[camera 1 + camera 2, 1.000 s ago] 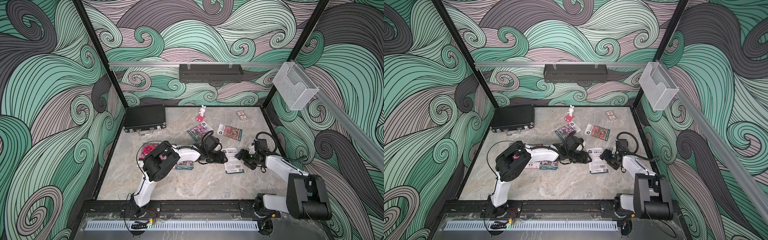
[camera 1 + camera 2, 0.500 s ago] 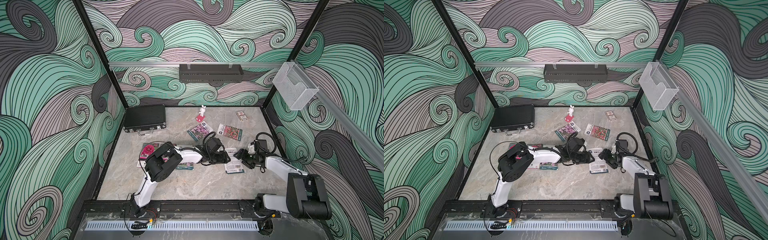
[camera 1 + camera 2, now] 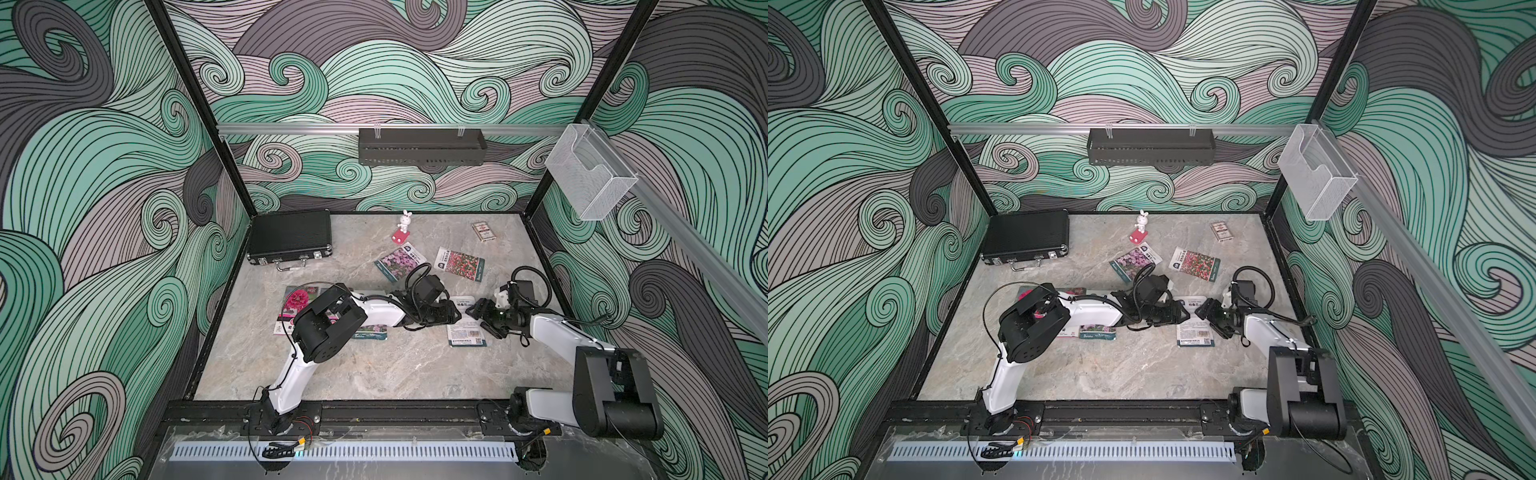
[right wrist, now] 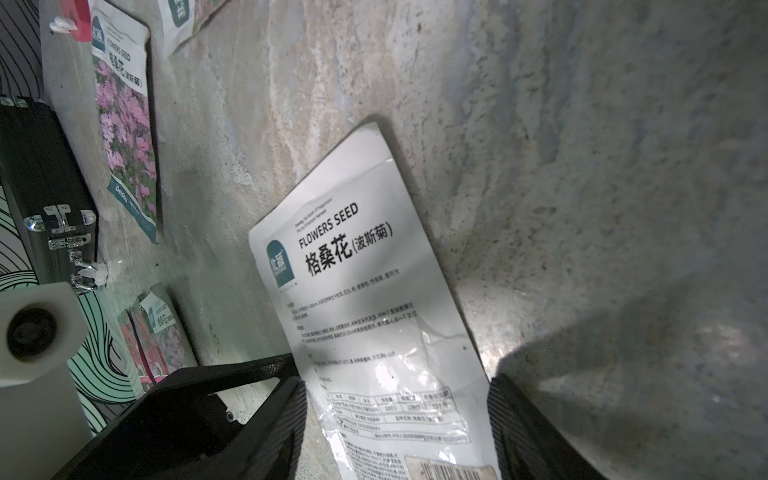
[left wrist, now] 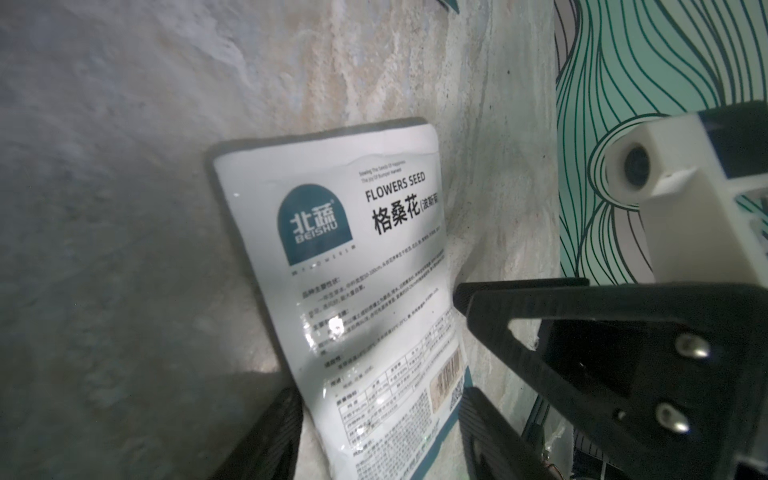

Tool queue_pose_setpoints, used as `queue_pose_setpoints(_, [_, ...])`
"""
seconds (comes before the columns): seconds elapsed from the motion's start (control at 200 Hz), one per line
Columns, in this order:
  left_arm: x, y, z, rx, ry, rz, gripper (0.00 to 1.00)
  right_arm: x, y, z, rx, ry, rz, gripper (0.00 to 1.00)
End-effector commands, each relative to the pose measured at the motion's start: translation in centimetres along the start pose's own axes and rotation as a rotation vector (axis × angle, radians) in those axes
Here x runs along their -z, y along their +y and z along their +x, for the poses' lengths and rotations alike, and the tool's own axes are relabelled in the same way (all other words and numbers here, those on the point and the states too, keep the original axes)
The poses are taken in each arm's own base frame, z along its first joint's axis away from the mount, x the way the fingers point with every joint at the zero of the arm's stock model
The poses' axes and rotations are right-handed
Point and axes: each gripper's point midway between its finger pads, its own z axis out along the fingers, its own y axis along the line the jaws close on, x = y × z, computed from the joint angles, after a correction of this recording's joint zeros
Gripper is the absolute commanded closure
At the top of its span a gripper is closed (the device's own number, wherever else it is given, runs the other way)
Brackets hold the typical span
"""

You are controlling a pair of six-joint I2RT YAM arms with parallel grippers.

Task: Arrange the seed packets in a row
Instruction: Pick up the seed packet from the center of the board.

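Fingers (image 5: 270, 440) apart around a face-down packet (image 3: 463, 334)
Left gripper (image 5: 380, 436) and right gripper (image 4: 399, 419) both straddle it, jaws wide; it lies flat on the table (image 3: 374, 374), robot-side of the rabbit (image 3: 404, 222), with purple packet (image 3: 399, 264) and red packet (image 3: 461, 264) nearer the rabbit

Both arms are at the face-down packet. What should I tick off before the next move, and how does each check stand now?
1. White face-down packet flat on the table: ok.
2. Left gripper jaws open, straddling it: ok.
3. Right gripper jaws open, straddling the same packet: ok.
4. Clearance between the two grippers: not ok, they nearly meet in both top views.
5. Fingers touching the packet's edges: cannot tell.
6. Row formed: not ok; purple packet and red packet lie angled further back.
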Motion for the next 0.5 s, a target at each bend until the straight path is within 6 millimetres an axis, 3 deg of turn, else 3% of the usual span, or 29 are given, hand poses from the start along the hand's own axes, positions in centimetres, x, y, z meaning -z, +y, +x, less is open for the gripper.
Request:
queue_pose_setpoints(0.0, [-1.2, 2.7, 0.3, 0.028, -0.002, -0.078, 0.39, -0.1, -0.3, 1.2, -0.025, 0.034, -0.001, 0.3])
queue_pose_setpoints(0.23, [-2.0, 2.9, -0.9, 0.021, -0.006, -0.085, 0.41, -0.2, -0.2, 1.4, -0.02, 0.042, -0.011, 0.31])
queue_pose_setpoints(0.495, [-3.4, 2.8, -0.6, -0.001, 0.032, -0.067, 0.51, -0.3, 0.0, 0.8, -0.003, 0.044, -0.006, 0.31])
